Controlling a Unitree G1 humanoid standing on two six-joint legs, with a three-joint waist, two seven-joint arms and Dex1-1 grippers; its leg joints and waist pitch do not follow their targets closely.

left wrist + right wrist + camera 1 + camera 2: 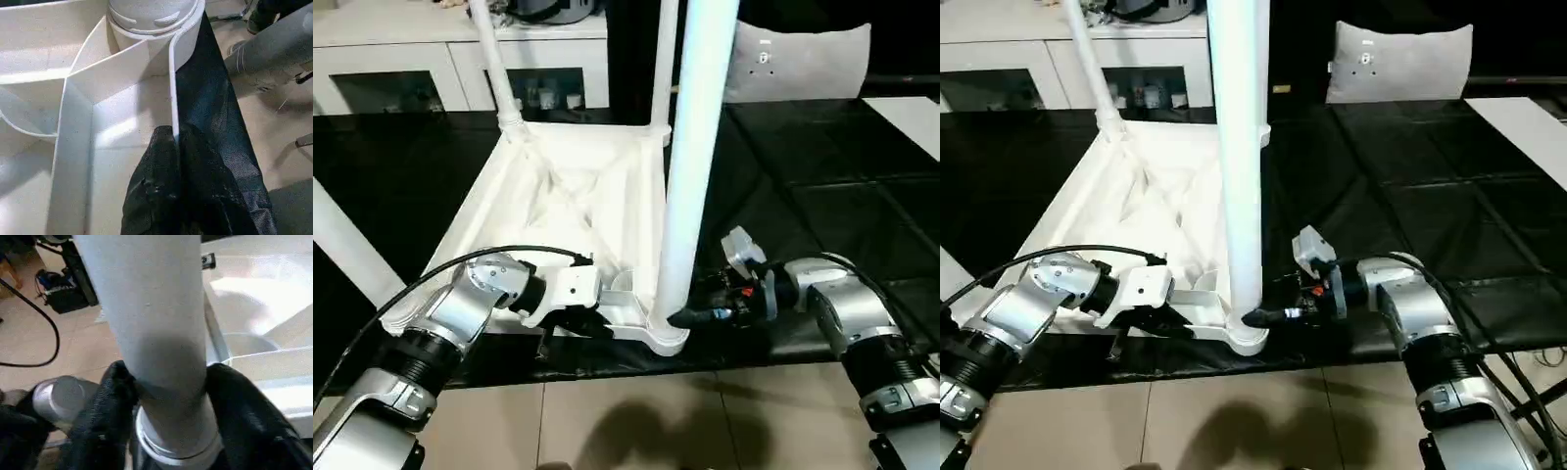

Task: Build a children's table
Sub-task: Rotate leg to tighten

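Observation:
The children's table lies upside down on a black mat, its ribbed white underside (578, 196) facing up. A long white leg (690, 176) stands in the near right corner socket (664, 333). My right gripper (690, 315) is shut on this leg just above the socket, and the right wrist view shows a black finger (110, 401) on each side of it. My left gripper (582, 323) is shut on the top's near rim (172, 88), pinching the thin wall. Further legs rise at the far left corner (494, 69), the far right corner (664, 59) and the left edge (347, 245).
A white cabinet with glass doors (411, 59) stands behind the table. A grey cushion (803, 64) leans at the back right. The black mat (822, 196) stretches to the right, with a white slab (915, 117) at its far edge. Tan floor (636, 421) lies nearest me.

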